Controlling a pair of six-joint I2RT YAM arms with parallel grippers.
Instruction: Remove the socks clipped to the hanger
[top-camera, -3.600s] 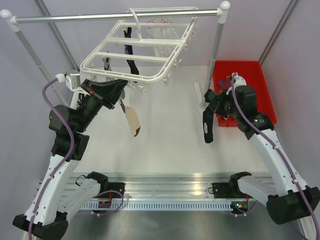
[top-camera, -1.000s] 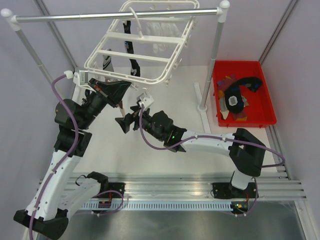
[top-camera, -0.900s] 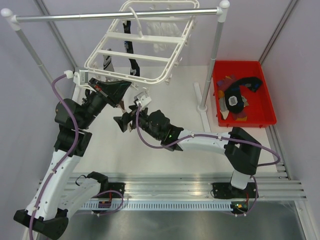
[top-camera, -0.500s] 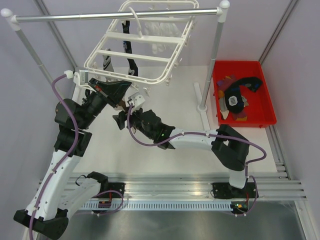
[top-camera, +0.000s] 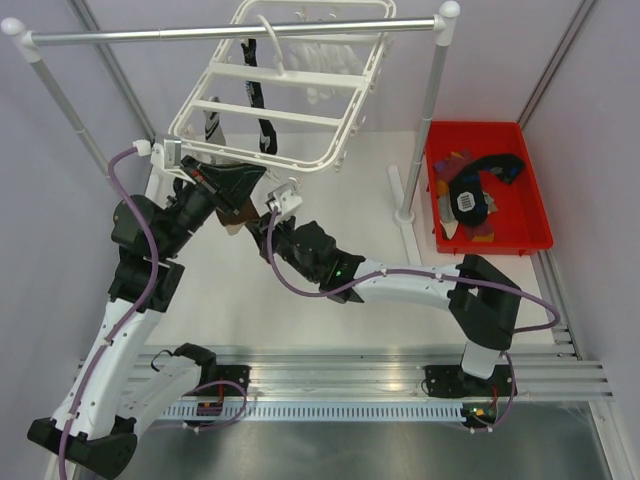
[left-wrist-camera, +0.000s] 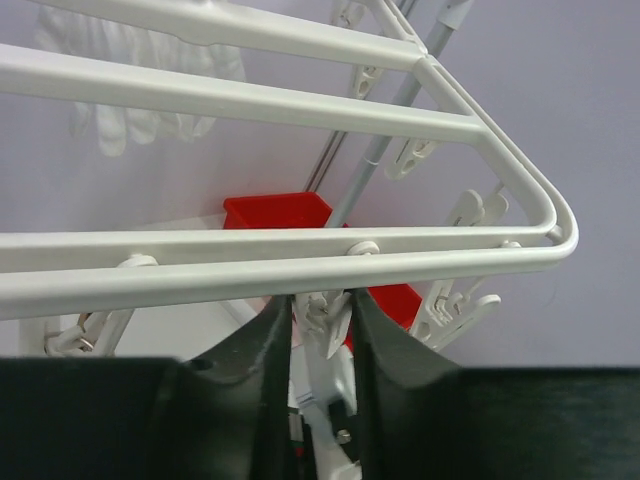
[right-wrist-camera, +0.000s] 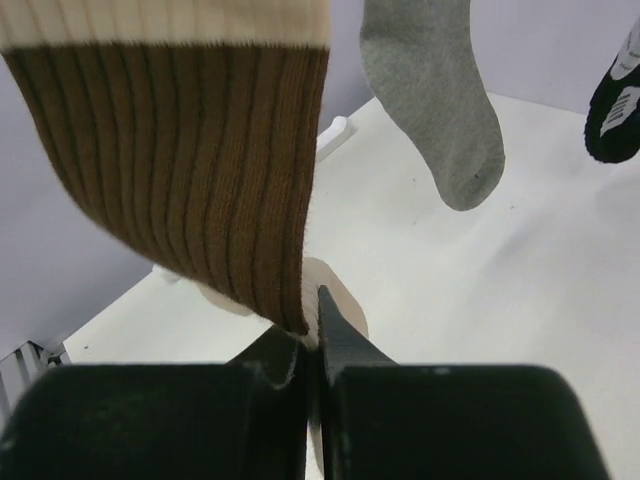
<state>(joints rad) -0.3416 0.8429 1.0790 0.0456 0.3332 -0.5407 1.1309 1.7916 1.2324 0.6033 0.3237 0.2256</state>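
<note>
The white hanger (top-camera: 280, 115) hangs tilted from the silver rail, with black (top-camera: 265, 130) and white socks (top-camera: 320, 55) still clipped to it. My left gripper (top-camera: 258, 178) sits under its near edge. Its fingers close narrowly around a white clip (left-wrist-camera: 325, 315) below the hanger's bar (left-wrist-camera: 300, 255). Just below, my right gripper (top-camera: 248, 222) is shut on the lower end of a brown-and-cream sock (right-wrist-camera: 190, 160), which hangs from above; its top is out of view. A grey sock (right-wrist-camera: 435, 100) dangles behind it.
A red bin (top-camera: 487, 128) at the right holds several removed socks (top-camera: 475, 195). The rail's right post (top-camera: 432, 100) stands between the bin and the hanger. The right arm stretches leftward across the white table.
My right gripper has closed on the brown-and-cream sock's lower end. The left jaws have eased a little around the clip. The right wrist moved far leftward.
</note>
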